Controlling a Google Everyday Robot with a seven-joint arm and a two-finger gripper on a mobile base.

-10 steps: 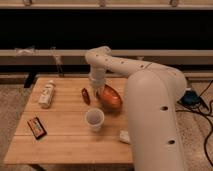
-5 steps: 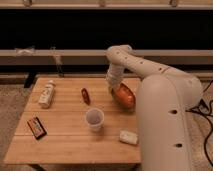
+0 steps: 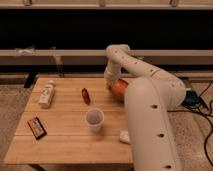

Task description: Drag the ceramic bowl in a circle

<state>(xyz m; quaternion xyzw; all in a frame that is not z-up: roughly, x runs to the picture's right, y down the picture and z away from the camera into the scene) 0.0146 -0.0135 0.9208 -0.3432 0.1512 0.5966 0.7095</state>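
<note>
The ceramic bowl (image 3: 120, 89) is orange-red and glossy. It hangs from my gripper above the far right part of the wooden table (image 3: 65, 145), largely covered by my white arm (image 3: 150, 115). My gripper (image 3: 110, 83) is at the bowl's left rim, reaching down from the wrist above it. The small translucent plastic cup (image 3: 94, 120) stands upright in the middle of the table, in front of and to the left of the bowl.
A white bottle (image 3: 46, 94) lies at the table's left. A small red object (image 3: 86, 95) lies left of the bowl. A dark packet (image 3: 36, 127) is at the front left, and a white object (image 3: 124, 136) at the front right. Cables lie on the floor at right.
The gripper carried the bowl to the right above the table, away from the red object, then a little toward the far edge. The cup and other objects stayed put.
</note>
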